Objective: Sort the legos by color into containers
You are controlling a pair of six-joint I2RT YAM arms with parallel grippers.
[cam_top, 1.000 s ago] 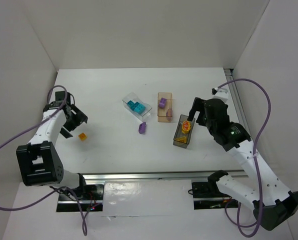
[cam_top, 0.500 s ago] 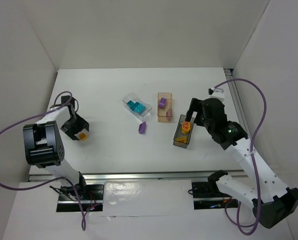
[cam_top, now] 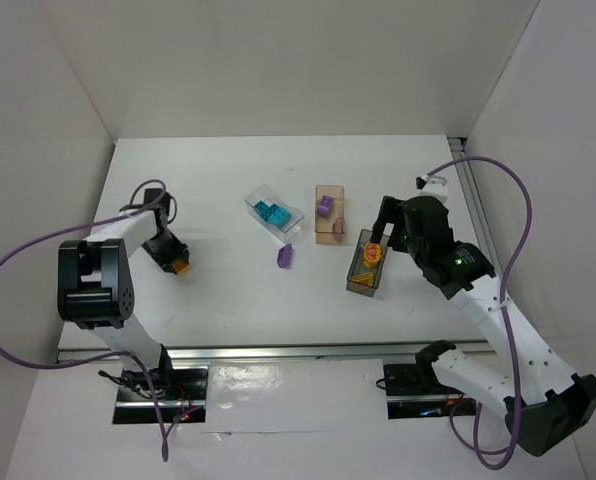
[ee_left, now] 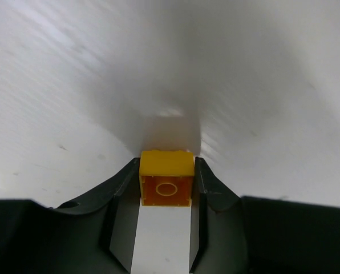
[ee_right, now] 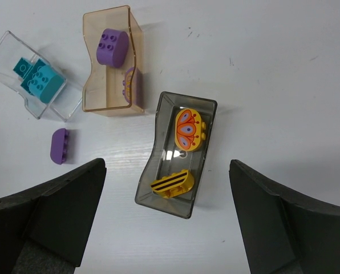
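— Left gripper?
— Clamped tight on the yellow brick, low at the left of the table.
— And the right gripper?
— Fingers wide apart above the smoky grey bin. A butterfly-print brick and a striped brick lie inside. One purple brick lies loose beside the clear bin
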